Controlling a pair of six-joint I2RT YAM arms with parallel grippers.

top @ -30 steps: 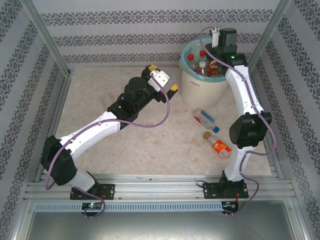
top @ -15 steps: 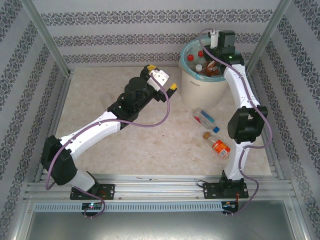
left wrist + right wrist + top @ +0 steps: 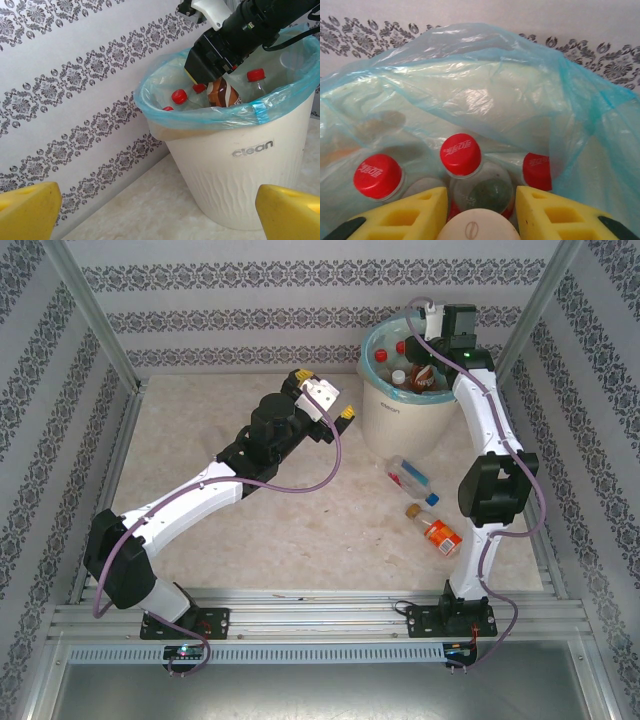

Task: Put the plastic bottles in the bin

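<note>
many bottles (image 3: 461, 154) are in the bin (image 3: 395, 420) below the right end effector (image 3: 481, 196), its grip i cannot tell; left end effector (image 3: 322, 395) is released. a clear bottle (image 3: 412, 478) and an orange bottle (image 3: 437, 534) lie on the desk (image 3: 250, 530) in front of them.

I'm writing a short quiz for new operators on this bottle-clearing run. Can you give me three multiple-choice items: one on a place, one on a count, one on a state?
1. Where do the bottles outside the bin lie?
A) on the table, between the bin and the right arm's base
B) beside the left arm's base
C) on the bin's rim

2. How many bottles lie on the table?
A) one
B) two
C) four

3. How is the left gripper?
A) shut on a bottle
B) shut on the bag
C) open, holding nothing

Key: 1 A, the clear bottle and the orange bottle lie on the near side of the bin. 2 B, only those two lie there. 3 C, its yellow fingers stand wide apart with nothing between them.
</note>
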